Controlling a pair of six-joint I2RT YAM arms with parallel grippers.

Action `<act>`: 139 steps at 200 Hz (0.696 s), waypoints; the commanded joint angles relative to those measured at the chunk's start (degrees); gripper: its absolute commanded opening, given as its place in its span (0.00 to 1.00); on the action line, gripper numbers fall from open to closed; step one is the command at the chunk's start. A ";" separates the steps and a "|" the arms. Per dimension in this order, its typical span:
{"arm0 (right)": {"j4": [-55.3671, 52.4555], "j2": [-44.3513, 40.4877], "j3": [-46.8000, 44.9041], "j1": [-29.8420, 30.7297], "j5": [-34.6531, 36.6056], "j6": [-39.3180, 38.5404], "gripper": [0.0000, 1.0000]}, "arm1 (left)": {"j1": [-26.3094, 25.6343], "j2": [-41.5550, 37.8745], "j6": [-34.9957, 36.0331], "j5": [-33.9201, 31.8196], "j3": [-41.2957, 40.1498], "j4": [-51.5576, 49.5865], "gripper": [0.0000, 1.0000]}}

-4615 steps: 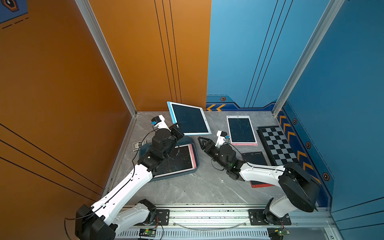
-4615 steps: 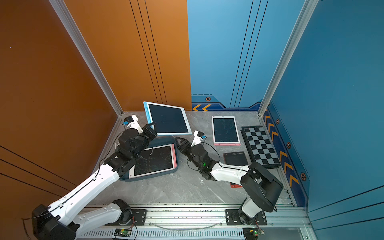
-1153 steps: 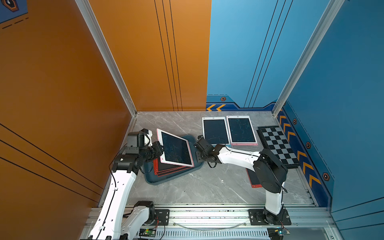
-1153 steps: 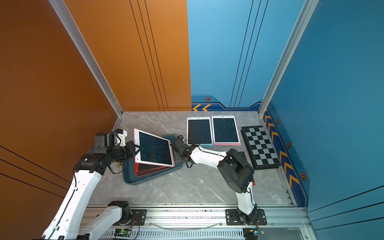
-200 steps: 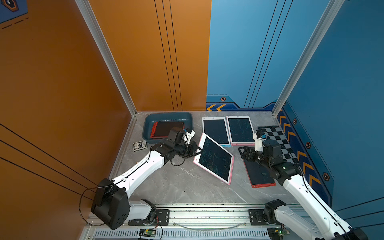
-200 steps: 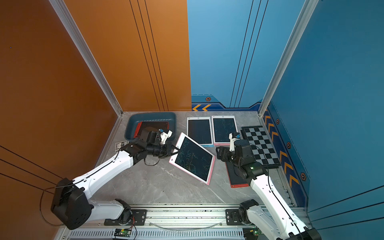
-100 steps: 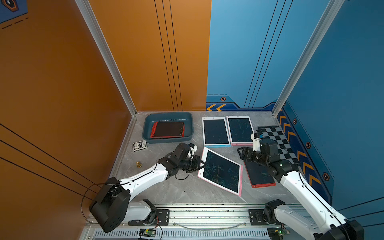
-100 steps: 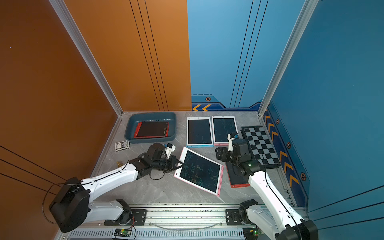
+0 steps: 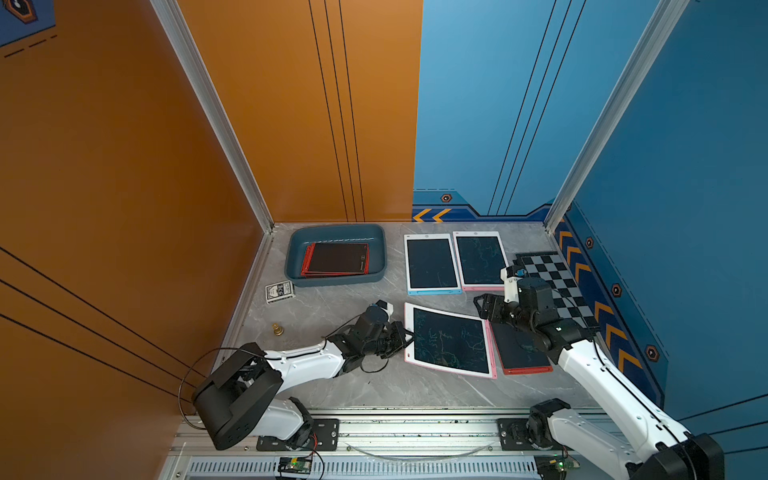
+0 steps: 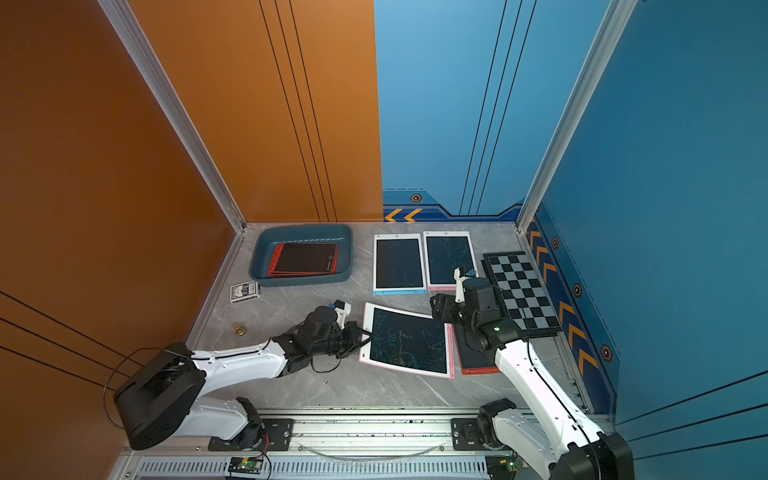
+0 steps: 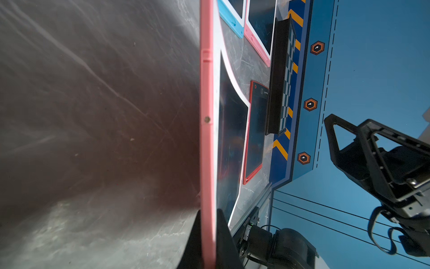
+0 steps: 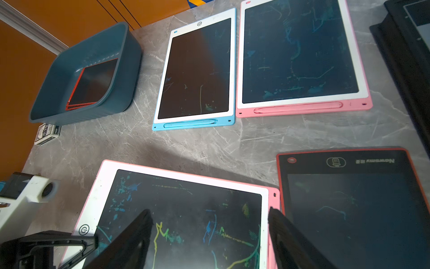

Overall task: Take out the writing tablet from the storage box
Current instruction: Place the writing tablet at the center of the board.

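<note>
The teal storage box [image 9: 299, 253] [image 10: 259, 257] stands at the back left with red-framed tablets [image 9: 336, 258] stacked inside. A pink-framed writing tablet [image 9: 449, 345] [image 10: 409, 345] lies almost flat at the table's front centre. My left gripper [image 9: 405, 336] [image 10: 363, 336] is shut on its left edge. In the left wrist view the pink rim [image 11: 207, 139] runs between the jaws of the left gripper [image 11: 208, 233]. My right gripper [image 9: 484, 305] [image 12: 209, 233] hangs open over the tablet's far right corner, holding nothing.
A blue-framed tablet [image 9: 430, 264] and a pink-framed one [image 9: 480, 259] lie side by side at the back. A red-framed black tablet [image 9: 519, 349] lies right of the held one. A chequered board [image 9: 552, 282] is at the right wall. A card pack [image 9: 279, 291] and a small brass piece [image 9: 277, 330] sit at left.
My left gripper has carried the pink tablet toward the front and lowered it from a tilt to almost flat beside the red-framed tablet. The right gripper has moved to the right and stays open.
</note>
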 commanded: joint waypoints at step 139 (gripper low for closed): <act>4.00 3.90 2.01 2.49 0.47 1.72 0.79 | 2.16 -8.30 6.84 -10.82 3.31 -27.66 0.65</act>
